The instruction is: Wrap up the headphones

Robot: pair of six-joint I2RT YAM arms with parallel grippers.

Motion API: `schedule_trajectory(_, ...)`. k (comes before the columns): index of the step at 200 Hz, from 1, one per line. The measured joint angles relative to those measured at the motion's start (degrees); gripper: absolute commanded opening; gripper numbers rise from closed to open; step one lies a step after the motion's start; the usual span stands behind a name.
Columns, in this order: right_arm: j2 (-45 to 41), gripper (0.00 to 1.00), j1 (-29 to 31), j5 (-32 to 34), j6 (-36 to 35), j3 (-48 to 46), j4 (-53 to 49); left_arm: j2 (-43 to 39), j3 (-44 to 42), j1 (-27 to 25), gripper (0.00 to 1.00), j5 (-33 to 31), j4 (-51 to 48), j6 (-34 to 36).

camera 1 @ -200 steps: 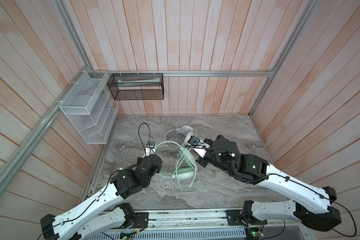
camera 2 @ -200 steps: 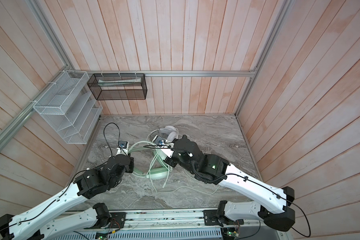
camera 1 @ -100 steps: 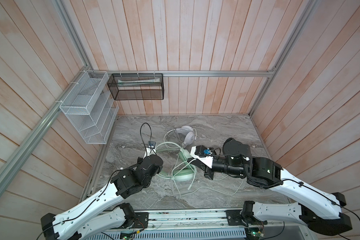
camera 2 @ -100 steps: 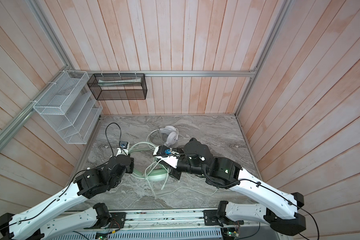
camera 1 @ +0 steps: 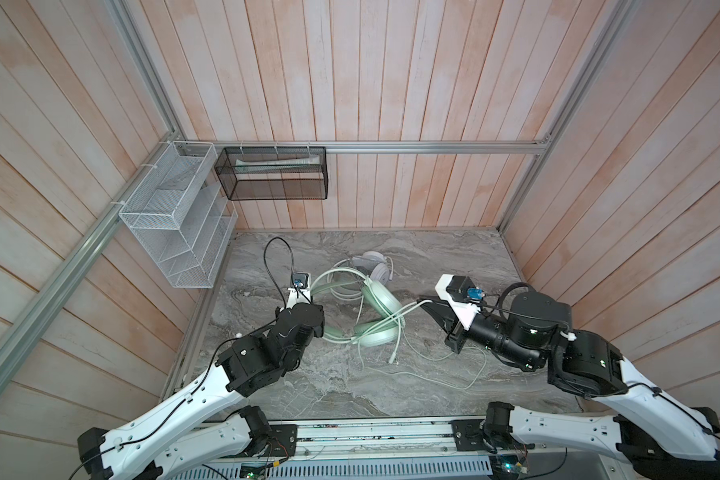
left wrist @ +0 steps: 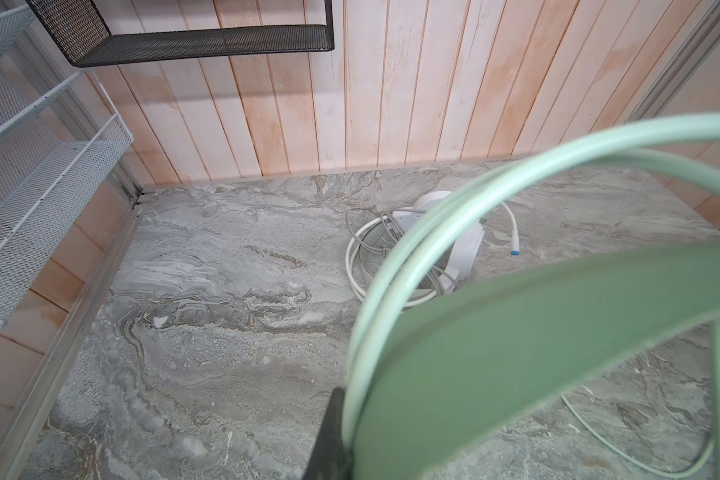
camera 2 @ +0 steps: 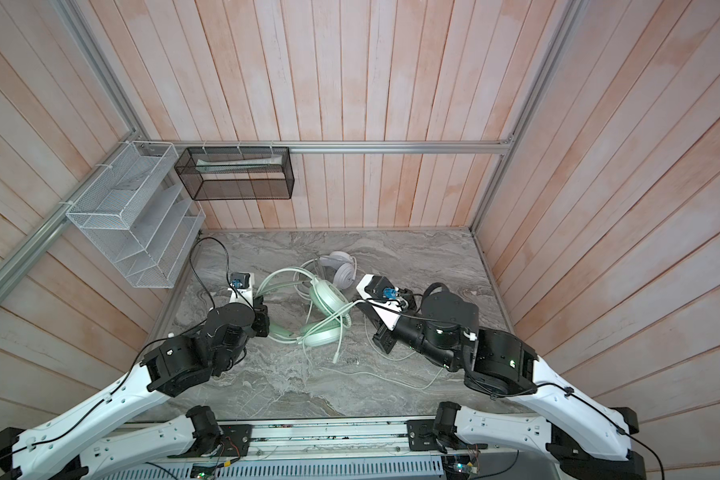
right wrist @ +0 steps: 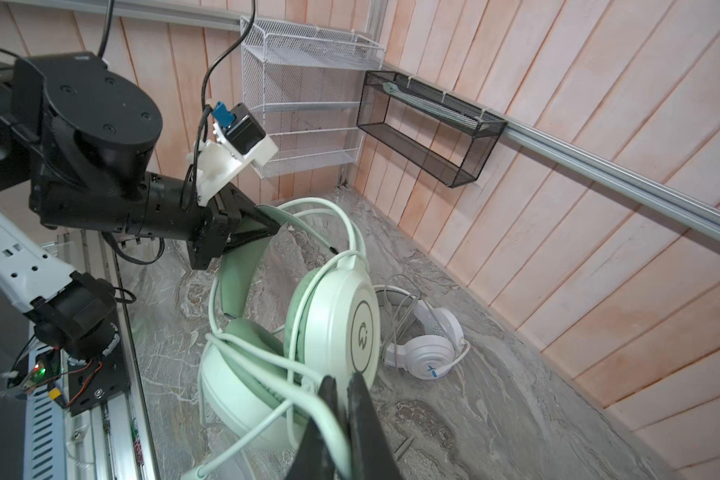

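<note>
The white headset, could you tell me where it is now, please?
In a top view, the white headset lies on the marble tabletop mid-back, just behind the mint green headset.

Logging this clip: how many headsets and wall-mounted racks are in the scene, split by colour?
mint green headset: 1
white headset: 1
white wire rack: 1
black mesh basket: 1
Total: 4

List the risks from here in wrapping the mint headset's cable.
The thin cable pinched by the right gripper could slip out when pulled.
Loose loops around the mint headset may snag; a tug could twist the headband from the left gripper.
The white headset lies close behind and could get caught.
</note>
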Motion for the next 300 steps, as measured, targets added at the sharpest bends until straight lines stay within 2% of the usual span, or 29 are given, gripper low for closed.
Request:
schedule_trajectory(20, -0.35, 0.0, 0.0, 0.17, 0.74, -0.66, 0.48, 0.96, 0.0, 0.04, 0.0, -0.02, -1.44, 0.28)
schedule_trajectory(64, 4.04, 0.0, 0.0, 5.38, 0.81, -0.7, 0.7, 2.4, 0.0, 0.04, 0.0, 0.13, -4.22, 1.42)
schedule_trajectory(102, 4.02, 0.0, 0.02, 10.86, -4.24, -1.4, 3.48, 2.32, 0.0, -0.15, 0.0, 1.07, -3.06, 1.31)
schedule_trajectory(137, 8.63, 0.0, -0.31, 12.07, -7.8, -0.92, 6.43, 2.45, 0.0, -2.71, 0.0, 1.9, -2.91, 2.73)
schedule_trajectory(163, 13.35, 0.0, -2.14, 10.69, -9.75, -0.04, 7.98, 3.56, 0.0, -6.51, 0.0, 1.64, -3.63, 4.24)
schedule_trajectory(193, 17.46, 0.0, -7.02, 7.19, -10.49, 1.07, 8.31, 3.76, 0.02, -9.42, 0.0, 0.15, -3.52, 4.13)
schedule_trajectory(241, 17.14, 0.0, -15.91, -0.31, -7.45, -1.07, 9.73, 0.17, 0.07, -9.64, 0.0, -1.07, -2.12, 1.25)
schedule_trajectory(300, 18.18, 0.0, -18.03, -7.89, -1.49, -3.78, 14.36, -2.86, 0.09, -9.73, 0.0, 0.87, -2.64, -0.46)
